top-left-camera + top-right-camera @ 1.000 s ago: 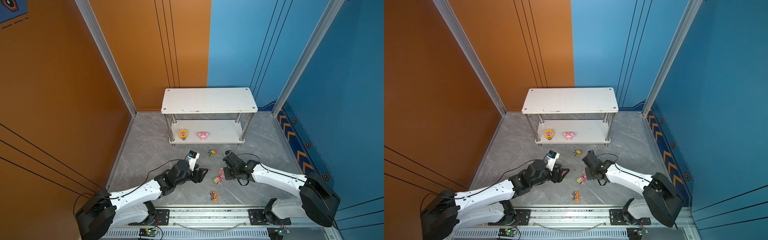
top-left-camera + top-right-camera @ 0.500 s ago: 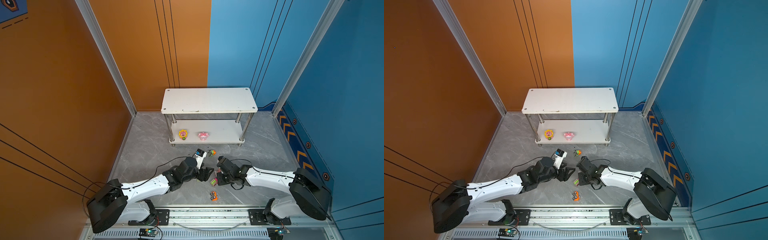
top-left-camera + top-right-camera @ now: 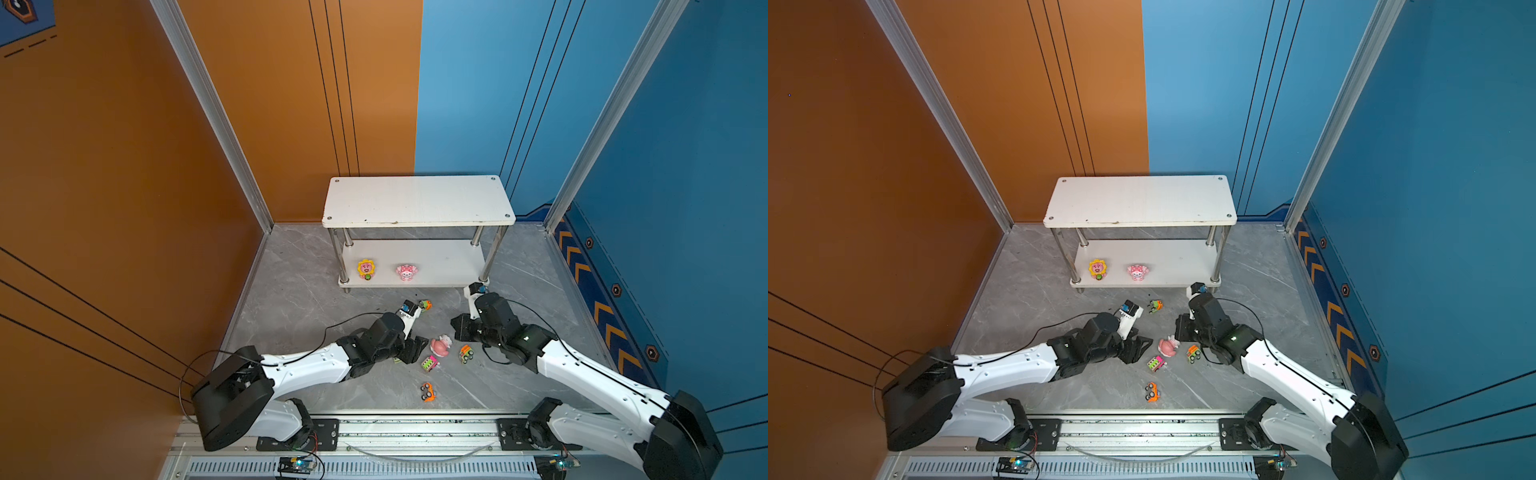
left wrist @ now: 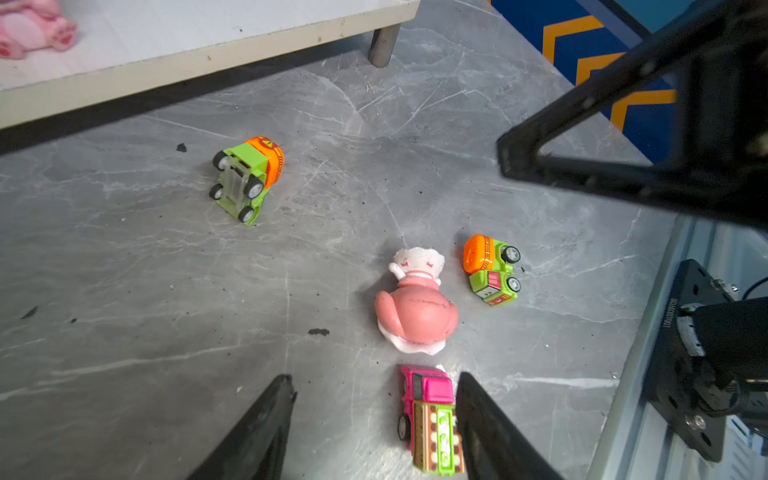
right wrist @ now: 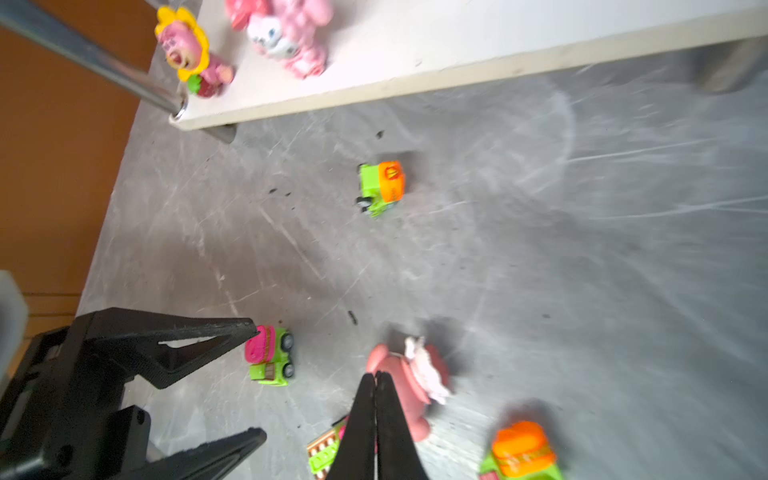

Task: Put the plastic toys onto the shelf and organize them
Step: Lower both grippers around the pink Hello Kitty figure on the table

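Where the grey marble floor [image 3: 299, 299] fills the lower middle of both top views, we find the left gripper [image 4: 375, 378] hanging low with its jaws apart. A pink-cabbed truck [image 4: 430, 419] with a green, brown-checked bed lies between those jaws, right against one finger [image 4: 482, 432] and well clear of the other, so we see nothing clamped. From the right wrist camera a second toy, a pink-and-green truck [image 5: 270, 355], shows at the tip of the other left finger; we cannot tell whether they touch. The right gripper [image 5: 376, 375] has its fingers pressed together with nothing between them. It is just beside a pink-and-white figurine [image 3: 440, 345] lying on the floor at the centre of the lower half of the frame. Just right of that figurine in a top view we see a green truck with an orange drum [image 3: 466, 354]. Above the figurine, nearer the shelf [image 3: 417, 199], a green-and-orange car [image 3: 424, 305] lies on its side, its underside plain in the left wrist view. Lowest in the frame, apart from the rest, lies an orange car [image 3: 427, 391]. The shelf stands at mid-frame against the back walls. On the left half of its lower board [image 3: 449, 259], near the front edge, stand a sunflower figurine [image 3: 366, 269] and a pink bunny figurine [image 3: 406, 272], side by side without touching.
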{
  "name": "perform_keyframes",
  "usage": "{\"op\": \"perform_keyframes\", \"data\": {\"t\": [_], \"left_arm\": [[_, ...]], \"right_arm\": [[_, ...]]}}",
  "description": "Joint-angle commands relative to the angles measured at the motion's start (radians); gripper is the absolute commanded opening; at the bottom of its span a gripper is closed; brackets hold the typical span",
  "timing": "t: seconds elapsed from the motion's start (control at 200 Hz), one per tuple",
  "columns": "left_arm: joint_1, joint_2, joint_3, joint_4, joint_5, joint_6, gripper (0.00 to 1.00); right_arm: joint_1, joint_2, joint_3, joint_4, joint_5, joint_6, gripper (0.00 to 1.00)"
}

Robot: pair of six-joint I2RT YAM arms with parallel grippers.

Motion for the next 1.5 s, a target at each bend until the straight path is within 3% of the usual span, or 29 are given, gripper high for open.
{"op": "perform_keyframes", "data": {"t": [0.0,0.09,0.185,0.32,0.566,0.986,1.031,1.086,1.492], "left_arm": [[-0.017,0.066,0.061,-0.015,0.017,0.032,0.63],[-0.022,0.124,0.101,-0.009,0.036,0.036,0.52],[-0.021,0.172,0.136,-0.008,0.056,0.031,0.51],[-0.020,0.205,0.157,-0.007,0.083,0.016,0.55],[-0.020,0.189,0.122,-0.007,0.064,-0.008,0.59],[-0.021,0.275,0.167,0.003,0.101,-0.003,0.73],[-0.022,0.293,0.177,0.003,0.108,-0.005,0.74],[-0.027,0.313,0.187,0.002,0.115,-0.010,0.85],[-0.077,0.426,0.270,0.001,0.117,-0.013,0.82]], "right_arm": [[0.002,-0.016,-0.043,-0.196,0.049,-0.044,0.07],[0.025,0.005,-0.084,-0.169,0.008,-0.029,0.07],[0.094,0.053,-0.102,-0.117,0.026,-0.029,0.09],[0.139,0.157,-0.075,-0.053,0.049,-0.039,0.13],[0.090,0.279,-0.034,0.068,-0.028,-0.065,0.01],[0.067,0.198,-0.034,-0.057,0.029,-0.117,0.02],[0.023,0.179,-0.043,-0.053,0.025,-0.110,0.02],[0.004,0.157,-0.052,-0.050,0.014,-0.103,0.02],[-0.029,0.109,-0.071,-0.056,0.017,-0.101,0.04]]}}
